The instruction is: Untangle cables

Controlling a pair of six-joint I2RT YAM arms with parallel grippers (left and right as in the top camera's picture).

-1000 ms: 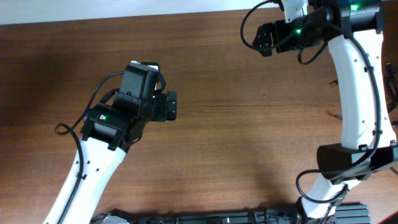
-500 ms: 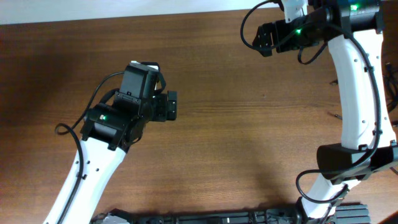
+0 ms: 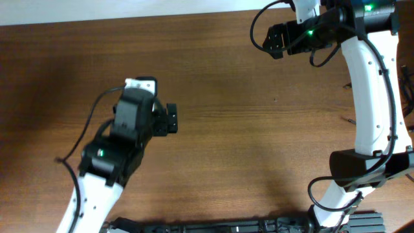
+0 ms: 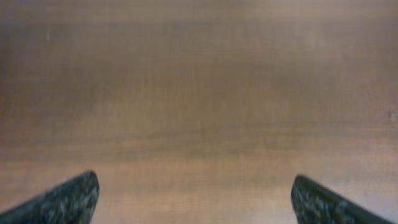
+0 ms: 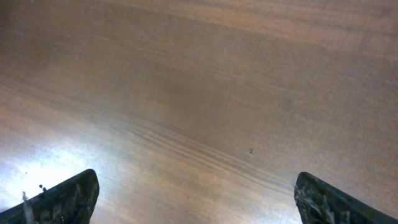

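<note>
Black cables show along both arms in the overhead view. My left gripper [image 3: 169, 118] hangs over the left half of the brown wooden table [image 3: 246, 129], pointing right. In the left wrist view the left gripper [image 4: 196, 190] is open, its two dark fingertips [image 4: 74, 196] far apart with only bare wood between them. My right gripper [image 3: 269, 40] is at the back right, pointing left. The right wrist view shows the right gripper [image 5: 196, 190] open too, over bare wood, with nothing between its fingertips [image 5: 68, 196].
The table's far edge meets a white surface [image 3: 129, 10] along the top. A black rail [image 3: 226, 226] runs along the near edge. The right arm's white link [image 3: 375, 97] stands over the right side. A small speck [image 5: 251, 151] marks the wood.
My left arm has pulled back toward the near left, so its gripper sits a little lower and further left. The right arm has not moved.
</note>
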